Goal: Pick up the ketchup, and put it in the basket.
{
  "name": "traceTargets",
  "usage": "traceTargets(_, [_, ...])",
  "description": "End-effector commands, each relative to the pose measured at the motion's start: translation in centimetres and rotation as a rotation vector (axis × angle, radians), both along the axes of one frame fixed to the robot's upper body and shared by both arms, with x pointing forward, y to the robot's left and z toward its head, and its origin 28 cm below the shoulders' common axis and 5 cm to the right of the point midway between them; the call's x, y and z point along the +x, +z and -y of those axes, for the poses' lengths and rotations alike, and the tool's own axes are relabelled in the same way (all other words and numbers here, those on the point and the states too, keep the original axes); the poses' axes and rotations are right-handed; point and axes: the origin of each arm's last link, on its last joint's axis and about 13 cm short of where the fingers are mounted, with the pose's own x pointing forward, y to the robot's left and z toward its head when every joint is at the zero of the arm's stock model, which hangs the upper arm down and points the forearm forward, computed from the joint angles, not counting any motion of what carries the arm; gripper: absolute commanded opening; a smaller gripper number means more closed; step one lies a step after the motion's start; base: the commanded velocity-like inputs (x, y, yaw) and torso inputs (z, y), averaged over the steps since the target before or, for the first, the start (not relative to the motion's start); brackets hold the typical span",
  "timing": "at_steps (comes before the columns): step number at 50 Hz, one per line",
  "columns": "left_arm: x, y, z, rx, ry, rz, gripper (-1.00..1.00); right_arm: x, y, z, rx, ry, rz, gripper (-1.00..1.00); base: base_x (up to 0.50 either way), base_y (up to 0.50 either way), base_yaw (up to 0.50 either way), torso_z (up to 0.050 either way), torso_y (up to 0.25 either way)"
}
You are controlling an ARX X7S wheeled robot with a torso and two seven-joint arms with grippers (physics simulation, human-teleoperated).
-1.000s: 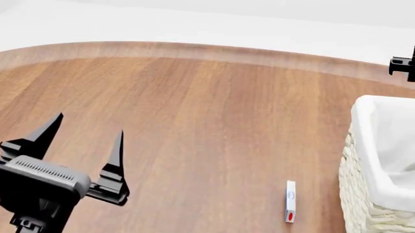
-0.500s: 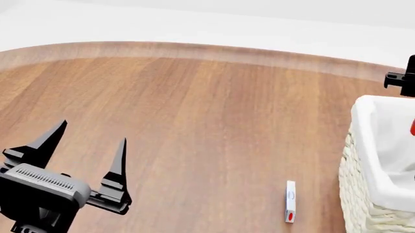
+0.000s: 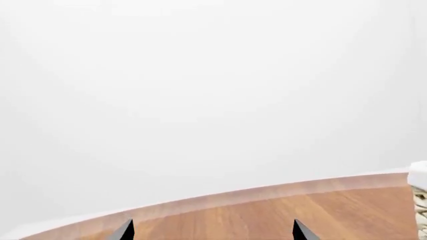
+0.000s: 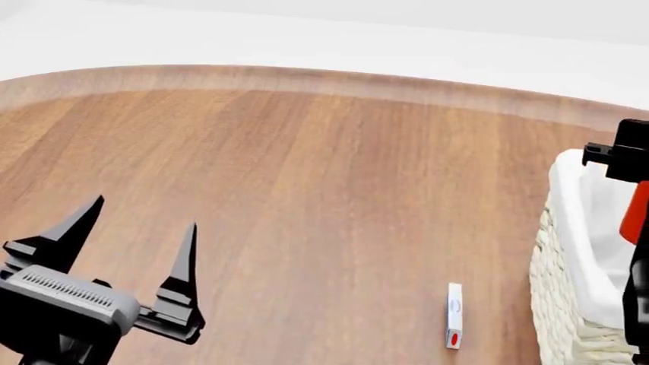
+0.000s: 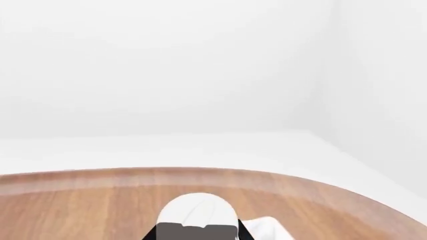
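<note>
Two black jaws of the left gripper (image 4: 137, 232) stand wide apart, empty, hovering over bare wood at the near left of the head view. Right gripper (image 4: 634, 163) sits at the far right edge over the basket (image 4: 568, 304); its jaws are mostly cut off, but they grip the ketchup (image 4: 636, 213), a red sliver above the white liner. Right wrist view shows the bottle's white cap (image 5: 198, 212) between the jaws. Small white packet (image 4: 454, 315) with a red spot lies flat on the surface (image 4: 324, 190), near the basket's left wall, apart from it. Surface is brown wood grain with a curved far edge. Room beyond is plain white, featureless.
</note>
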Motion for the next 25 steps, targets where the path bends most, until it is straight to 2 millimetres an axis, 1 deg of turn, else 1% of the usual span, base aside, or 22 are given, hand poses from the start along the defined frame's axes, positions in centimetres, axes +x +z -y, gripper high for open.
traceTargets(1, [0.1,-0.1,-0.1,-0.011,-0.003,0.003,1.00,0.0,-1.1,-0.8,-0.001,0.032,0.001,-1.00,0.00,0.00,0.00,0.000,0.000])
traceTargets(14, [-0.1,-0.3,0.0,-0.011,-0.003,0.000,1.00,-0.5,-2.7,-0.8,0.023,0.028,-0.020,-1.00,0.00,0.00,0.00,0.000,0.001])
traceTargets(25, [0.0,-0.6,-0.1,-0.010,-0.003,-0.007,1.00,-0.8,-3.5,-0.5,0.041,0.016,-0.035,-1.00,0.00,0.00,0.00,0.000,0.000])
